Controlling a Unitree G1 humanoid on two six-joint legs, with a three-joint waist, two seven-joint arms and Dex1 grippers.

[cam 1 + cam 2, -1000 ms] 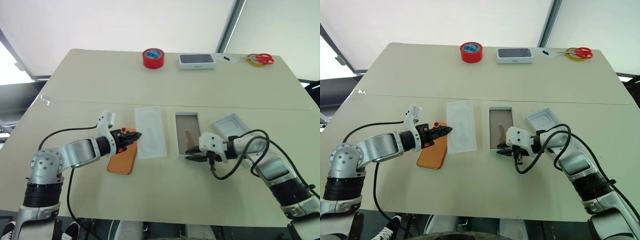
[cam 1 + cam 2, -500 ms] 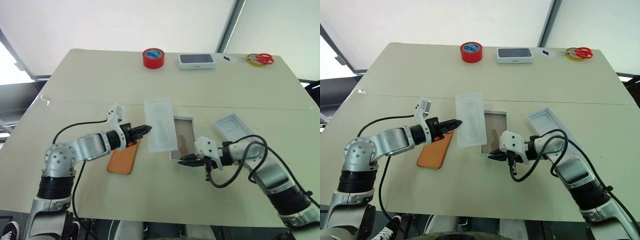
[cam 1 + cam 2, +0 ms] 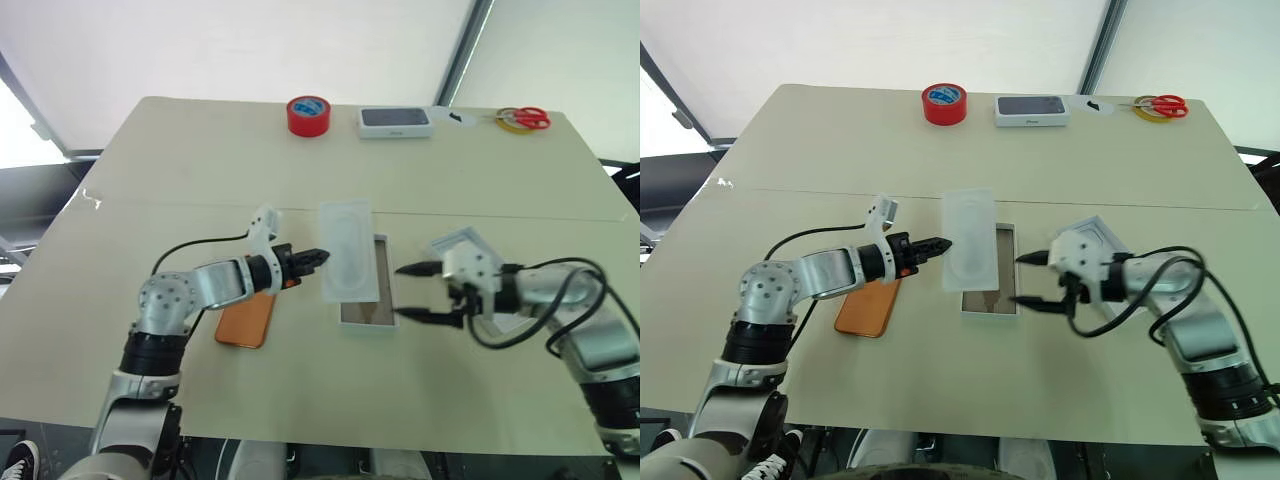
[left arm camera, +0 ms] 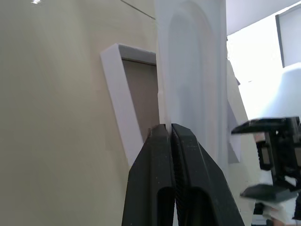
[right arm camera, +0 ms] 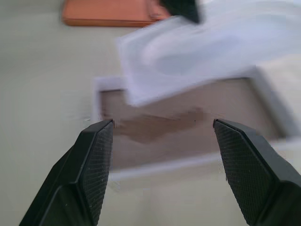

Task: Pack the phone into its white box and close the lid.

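Note:
The orange phone [image 3: 245,321] lies flat on the table, left of the white box [image 3: 383,300], which sits open with its tan floor showing. My left gripper [image 3: 320,256] is shut on the edge of a thin white insert [image 3: 347,262] and holds it tilted above the box's left side. My right gripper [image 3: 402,292] stands open just right of the box, with nothing between its fingers. In the right wrist view the box floor [image 5: 188,136] lies beyond the fingertips [image 5: 101,141], under the insert [image 5: 202,52]. The lid [image 3: 456,240] rests behind my right hand, partly hidden by it.
At the table's far edge stand a red tape roll [image 3: 307,115], a small white box with a dark top [image 3: 395,121] and red-handled scissors [image 3: 522,118]. A seam crosses the table just beyond the work area.
My left gripper has carried the insert to the right, from beside the phone to over the box. My right gripper has opened, let go of the box's near edge and drawn back right and up.

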